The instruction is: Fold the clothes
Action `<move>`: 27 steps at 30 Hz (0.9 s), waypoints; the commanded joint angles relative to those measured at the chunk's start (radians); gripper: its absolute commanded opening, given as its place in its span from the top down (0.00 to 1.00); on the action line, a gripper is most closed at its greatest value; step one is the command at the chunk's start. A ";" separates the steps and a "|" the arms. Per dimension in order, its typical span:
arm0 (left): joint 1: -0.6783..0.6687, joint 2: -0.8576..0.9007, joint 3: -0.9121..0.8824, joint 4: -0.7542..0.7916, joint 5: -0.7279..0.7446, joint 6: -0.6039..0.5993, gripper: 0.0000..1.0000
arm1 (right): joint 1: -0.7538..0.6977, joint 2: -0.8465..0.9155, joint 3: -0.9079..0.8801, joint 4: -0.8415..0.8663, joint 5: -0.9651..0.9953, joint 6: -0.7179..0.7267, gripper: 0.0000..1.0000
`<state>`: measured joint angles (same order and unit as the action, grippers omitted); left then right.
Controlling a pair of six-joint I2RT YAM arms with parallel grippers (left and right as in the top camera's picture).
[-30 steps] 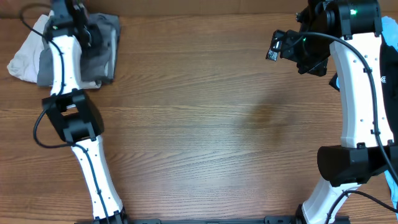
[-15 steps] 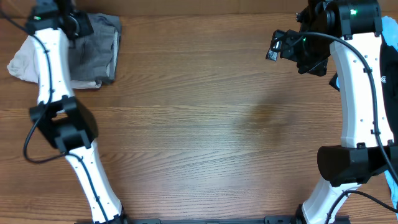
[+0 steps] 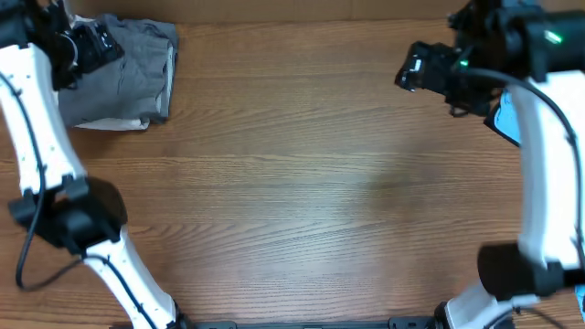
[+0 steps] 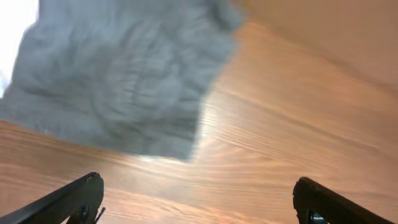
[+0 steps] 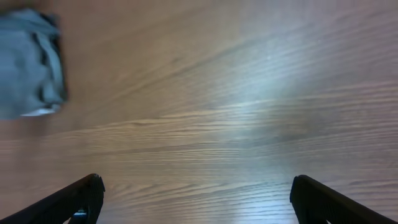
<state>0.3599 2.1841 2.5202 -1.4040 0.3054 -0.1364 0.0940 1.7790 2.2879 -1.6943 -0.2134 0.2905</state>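
Our left end effector [image 4: 198,193] hangs wide apart near the grey folded clothes [image 3: 128,73] on the counter [image 3: 320,183]; our right end effector [image 5: 196,190] is also spread, empty.

Clothes [image 3: 123,78] on table [image 3: 302,183] at far-left corner, left jaws at their left edge, right jaws far right.

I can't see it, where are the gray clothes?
The gray clothes lie in the overhead view's top left corner, right beside the left gripper.
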 commanded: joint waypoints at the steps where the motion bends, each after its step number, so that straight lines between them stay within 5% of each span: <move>1: -0.007 -0.254 0.015 -0.052 0.137 -0.016 0.00 | 0.002 -0.177 0.008 0.000 -0.013 -0.006 0.00; 5: -0.007 -0.464 0.015 -0.156 0.162 -0.003 0.00 | 0.002 -0.343 -0.016 0.000 -0.013 -0.006 0.00; 14: -0.007 -0.863 -0.042 -0.285 0.222 0.062 0.00 | 0.002 -0.749 -0.413 0.001 -0.012 -0.006 0.00; 21: -0.007 -1.303 -0.436 -0.283 0.264 0.061 0.00 | 0.002 -0.938 -0.692 0.100 0.024 -0.002 0.00; 27: -0.007 -1.466 -0.561 -0.283 0.140 0.061 0.00 | 0.002 -0.932 -0.795 0.286 0.066 -0.002 0.00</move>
<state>0.3599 0.7357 1.9865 -1.6936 0.5114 -0.0948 0.0940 0.8314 1.5272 -1.4509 -0.1753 0.2882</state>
